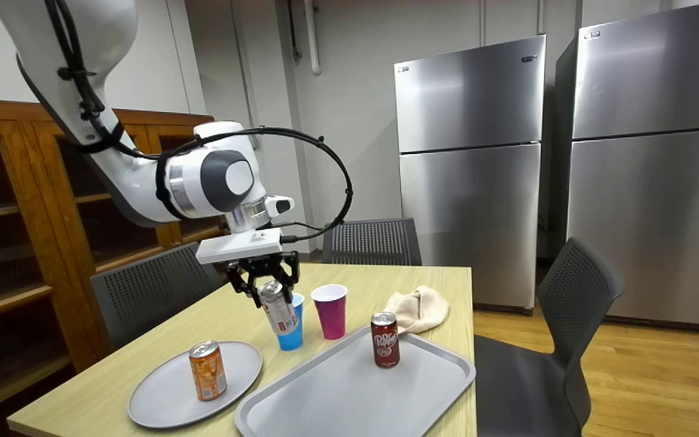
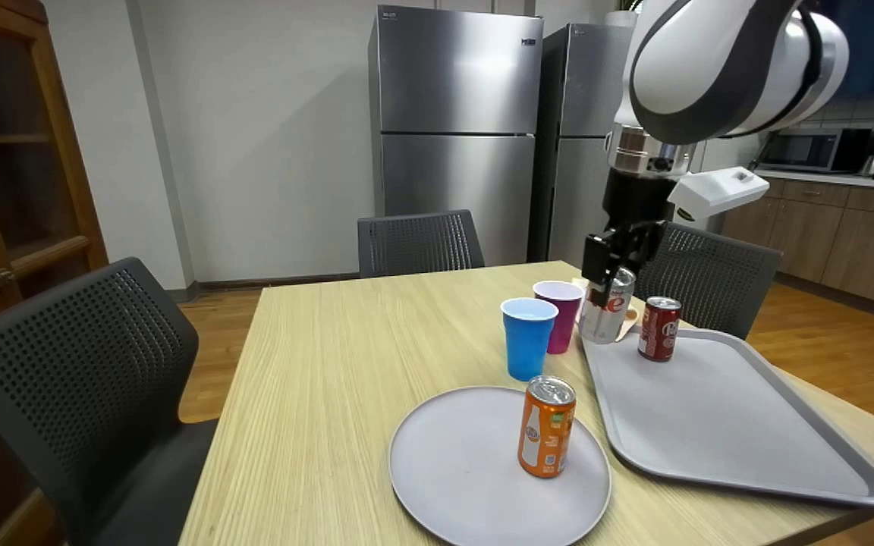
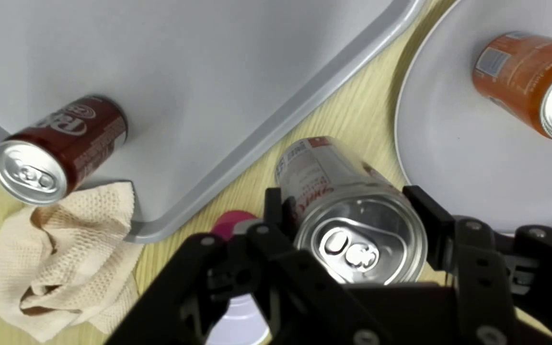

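In an exterior view, the plate [image 1: 158, 391] bears 1 orange can [image 1: 207, 371], a narrow strip of tabletop [image 1: 278, 368] parts its rim from the tray [image 1: 343, 397], the gripper [image 1: 275, 295] holds 1 tilted silver can [image 1: 280, 312] above the tabletop — 2 cups [image 1: 331, 312] near it — and 1 red can [image 1: 385, 341] stands near the tray's far edge.

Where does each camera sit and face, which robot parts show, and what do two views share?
In an exterior view: outside the robot, looking across the table toward refrigerators; arm from frame's upper left, gripper in view.
In an exterior view: also outside, facing across the table, microwave beyond; arm from frame's upper right, gripper below.
Wrist view: on the wrist, looking down past black fingers at the silver can.
Both exterior views share the refrigerators, blue cup and tray.
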{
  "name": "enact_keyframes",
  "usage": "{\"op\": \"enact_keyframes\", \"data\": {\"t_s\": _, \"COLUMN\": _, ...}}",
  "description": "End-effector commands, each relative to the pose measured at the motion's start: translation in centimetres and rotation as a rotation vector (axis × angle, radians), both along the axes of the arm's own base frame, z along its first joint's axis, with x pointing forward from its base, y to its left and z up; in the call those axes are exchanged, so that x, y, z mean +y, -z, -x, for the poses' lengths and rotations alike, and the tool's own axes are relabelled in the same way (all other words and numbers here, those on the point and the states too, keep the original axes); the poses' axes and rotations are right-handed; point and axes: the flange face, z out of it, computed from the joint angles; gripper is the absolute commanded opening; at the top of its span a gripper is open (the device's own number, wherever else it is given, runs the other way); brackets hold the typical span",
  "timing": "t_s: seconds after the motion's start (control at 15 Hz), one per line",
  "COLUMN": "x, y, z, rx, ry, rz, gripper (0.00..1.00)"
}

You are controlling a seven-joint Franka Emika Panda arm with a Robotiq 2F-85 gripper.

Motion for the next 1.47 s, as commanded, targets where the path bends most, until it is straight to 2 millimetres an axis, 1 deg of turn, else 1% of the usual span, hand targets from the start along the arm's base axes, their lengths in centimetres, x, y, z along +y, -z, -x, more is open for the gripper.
{"op": "enact_keyframes", "data": {"t_s": 0.0, "x": -2.2, "y": -0.3, "z": 1.3, "rx": -0.017, "ry": 0.059, "rz": 0.002, "gripper": 0.39}}
{"op": "enact_keyframes", "data": {"t_s": 0.33, "x": -4.8, "y": 1.6, "z": 1.8, "rx": 0.012, "ry": 0.115, "rz": -0.008, "gripper": 0.39}}
{"op": "enact_keyframes", "data": {"t_s": 0.93, "x": -9.4, "y": 5.9, "z": 1.4, "rx": 0.08, "ry": 0.222, "rz": -0.003, "gripper": 0.39}}
{"op": "enact_keyframes", "data": {"t_s": 1.13, "x": -10.3, "y": 7.0, "z": 1.0, "rx": 0.1, "ry": 0.241, "rz": -0.005, "gripper": 0.39}}
{"op": "enact_keyframes", "data": {"t_s": 1.4, "x": -10.8, "y": 8.0, "z": 0.3, "rx": 0.118, "ry": 0.243, "rz": 0.0, "gripper": 0.39}}
